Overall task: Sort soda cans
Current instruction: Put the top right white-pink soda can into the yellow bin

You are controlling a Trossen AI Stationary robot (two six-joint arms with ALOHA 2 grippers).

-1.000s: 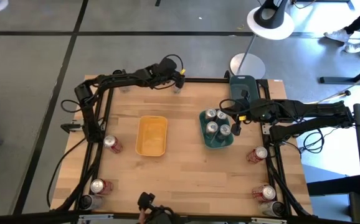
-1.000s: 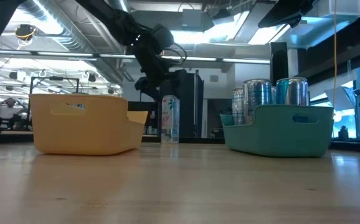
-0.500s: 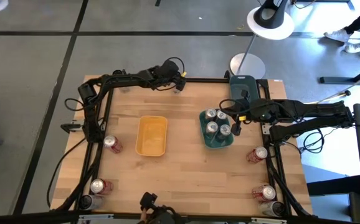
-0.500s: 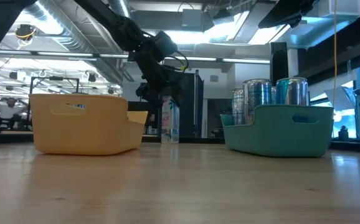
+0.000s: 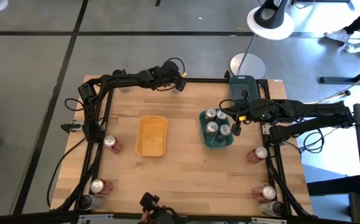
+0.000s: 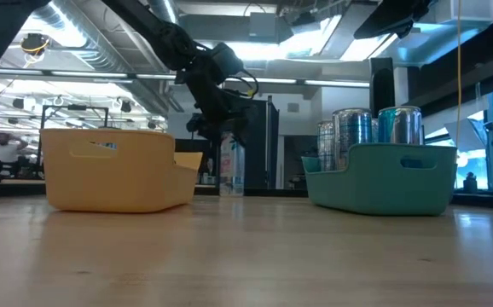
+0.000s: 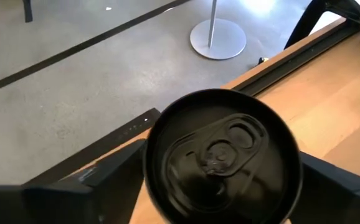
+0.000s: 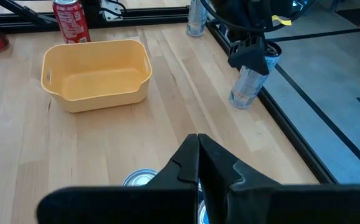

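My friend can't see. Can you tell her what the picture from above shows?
The left gripper is around a can at the table's far edge. A yellow tray sits empty; a teal tray holds four cans. Red cans stand along both sides.

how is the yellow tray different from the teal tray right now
The yellow tray is empty; the teal tray holds four silver-topped cans. The yellow one sits nearer the table's middle, the teal one toward the right arm's side. Both are shallow rectangular bins resting flat on the wooden table.
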